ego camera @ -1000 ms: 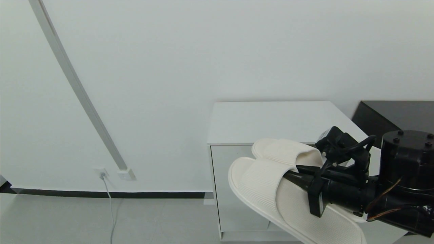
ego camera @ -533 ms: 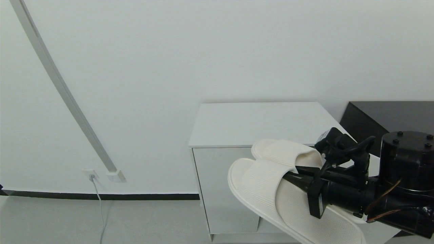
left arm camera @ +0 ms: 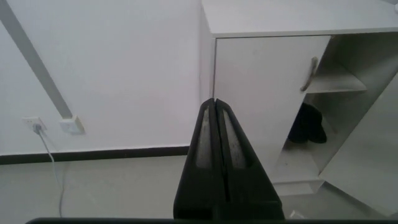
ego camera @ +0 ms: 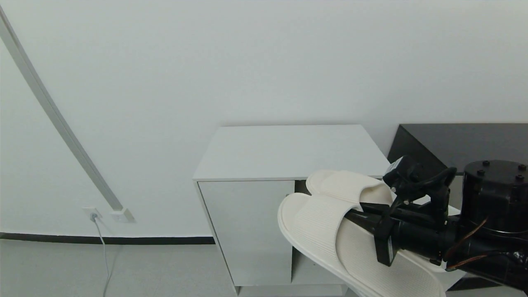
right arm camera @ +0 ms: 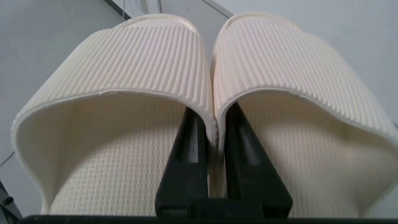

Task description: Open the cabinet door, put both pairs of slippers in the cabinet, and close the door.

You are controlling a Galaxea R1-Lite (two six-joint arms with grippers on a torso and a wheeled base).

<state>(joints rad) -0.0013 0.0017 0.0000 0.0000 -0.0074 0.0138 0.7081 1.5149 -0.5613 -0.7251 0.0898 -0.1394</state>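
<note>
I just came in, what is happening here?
The right claw holds a pair of white slippers, one finger inside each strap, in front of the white cabinet. The cabinet's right side stands open, shelves showing. The left claw is shut and empty. The slippers are not yet inside.

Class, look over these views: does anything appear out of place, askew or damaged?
Nothing looks damaged or spilled. The pair of slippers sits tilted in the right gripper, pinched by the adjoining straps. A dark object lies inside the open cabinet.
</note>
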